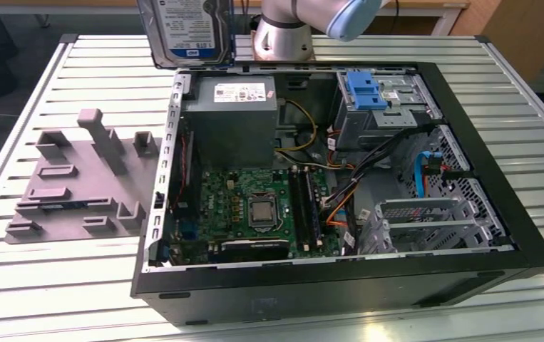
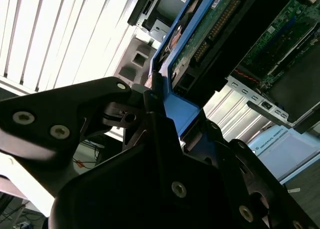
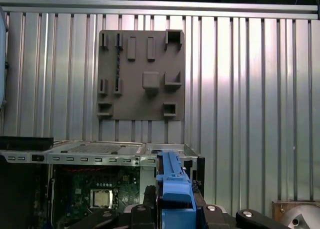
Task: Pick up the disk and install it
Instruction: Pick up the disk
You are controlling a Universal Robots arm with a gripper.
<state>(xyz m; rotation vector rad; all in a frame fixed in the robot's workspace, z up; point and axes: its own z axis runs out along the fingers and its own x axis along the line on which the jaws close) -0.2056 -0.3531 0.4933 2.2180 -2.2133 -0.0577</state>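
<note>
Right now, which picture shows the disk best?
The exterior view: the disk is raised near the open computer case, label side toward the camera. The second wrist view shows its blue rail and green circuit board close up. The first wrist view shows that rail edge-on in the gripper.
</note>
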